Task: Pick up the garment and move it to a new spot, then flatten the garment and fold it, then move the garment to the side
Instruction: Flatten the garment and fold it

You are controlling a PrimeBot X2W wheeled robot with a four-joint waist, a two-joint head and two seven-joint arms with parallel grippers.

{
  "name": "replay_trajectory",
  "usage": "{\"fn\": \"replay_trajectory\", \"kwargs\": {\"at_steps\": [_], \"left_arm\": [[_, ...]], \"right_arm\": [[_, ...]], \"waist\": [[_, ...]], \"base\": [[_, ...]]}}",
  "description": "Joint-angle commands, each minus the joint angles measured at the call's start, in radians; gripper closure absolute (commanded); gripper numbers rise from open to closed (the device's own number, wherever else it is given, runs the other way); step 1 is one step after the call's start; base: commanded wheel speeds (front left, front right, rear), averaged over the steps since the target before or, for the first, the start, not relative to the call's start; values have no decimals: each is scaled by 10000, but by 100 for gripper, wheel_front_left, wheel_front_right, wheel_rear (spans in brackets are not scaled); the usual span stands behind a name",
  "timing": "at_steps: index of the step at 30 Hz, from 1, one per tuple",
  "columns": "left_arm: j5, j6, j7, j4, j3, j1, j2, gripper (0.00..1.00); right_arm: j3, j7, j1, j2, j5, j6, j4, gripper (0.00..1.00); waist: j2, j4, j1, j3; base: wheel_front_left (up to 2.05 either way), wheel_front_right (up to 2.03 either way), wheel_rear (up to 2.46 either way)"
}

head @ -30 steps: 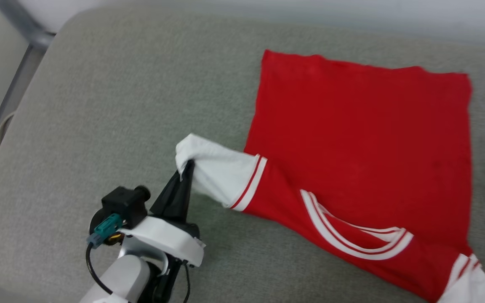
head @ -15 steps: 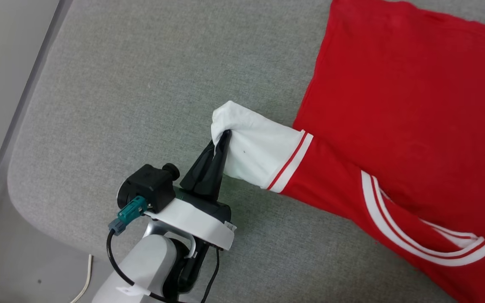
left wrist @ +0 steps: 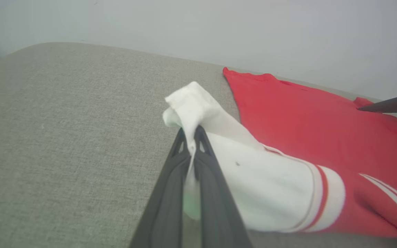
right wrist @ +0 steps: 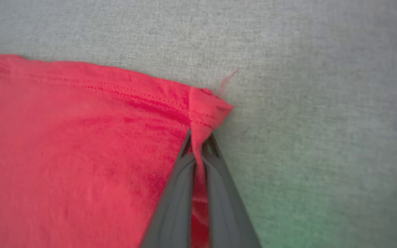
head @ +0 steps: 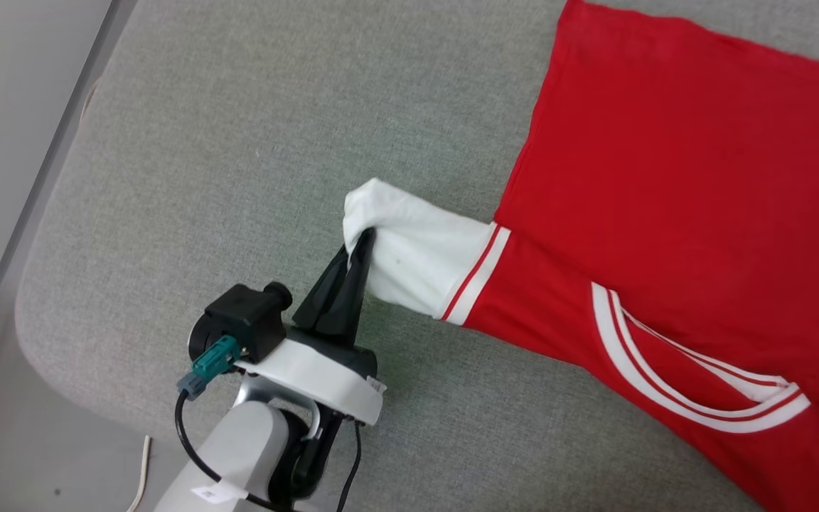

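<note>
**Sleeve in my left jaws, hem corner in my right jaws, red body spread between them.**

My left jaws are closed tight on the bunched end of the white sleeve (head: 420, 249), which looks raised a little off the grey worktop (head: 239, 142). My right jaws are pinched shut on the far hem corner (right wrist: 207, 105). The garment (head: 665, 213) lies flat to the right of my left jaws, with the collar (head: 694, 402) on my near side and the hem on the far side. Its long axis therefore runs away from me, and the sleeve sticks out sideways across it. My left arm is nearer to the sleeve. I judge the next move turns on this: carrying the sleeve rightward would fold it over the body, and drawing it leftward would smooth it.
</note>
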Motion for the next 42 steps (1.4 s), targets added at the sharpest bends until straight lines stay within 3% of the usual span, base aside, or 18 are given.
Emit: {"fn": "replay_trajectory", "kwargs": {"at_steps": [1,7,13,17,24,28,29,30,31,38,42], "left_arm": [[12,36,-47,98,42,203,50,100],[-159,231,-28,526,346,810,396,100],[-413,413,220,753,626,1425,850,100],[-547,546,364,785,827,1741,1119,100],[-820,681,627,707,1037,2280,1477,100],[-894,779,693,635,1146,2442,1569,100],[-925,792,702,614,1162,2487,1581,100],[-957,817,725,598,1168,2510,1594,100],[-957,827,728,588,1185,2527,1614,100],[-995,900,738,499,1125,2480,1515,100],[-936,955,716,352,1063,2214,1413,100]], "right_arm": [[-3,161,543,-81,-91,-22,100,100],[-226,-178,2255,-56,258,-20,-926,100],[-924,-494,4942,603,585,-20,-2341,100],[-1357,-621,6797,1603,564,-20,-3510,100],[-1985,-747,9543,3936,325,-20,-5170,100],[-2056,-912,10100,4497,532,-20,-5478,100],[-2064,-1050,10179,4586,651,-20,-5496,91],[-2038,-1214,10280,4631,670,-20,-5478,70],[-2073,-1573,10270,4654,610,-22,-5500,0],[-1800,-5315,8999,4691,211,-16,-5776,0],[-1063,-6781,8043,4173,-274,-16,-5411,0]], "waist": [[-1,-274,0,-400],[-1,-1098,0,-1503],[-1,-2091,0,-2418],[-1,-2737,0,-2843],[-1,-3584,0,-3290],[-1,-3860,0,-3355],[-1,-3933,0,-3370],[-1,-3983,0,-3376],[-1,-4020,0,-3379],[-1,-4025,0,-3367],[-1,-3805,0,-3186]], "base": [[0,0,0],[0,0,0],[0,0,0],[0,0,0],[0,0,0],[0,0,0],[0,0,0],[0,0,0],[0,0,0],[0,0,0],[0,0,0]]}}
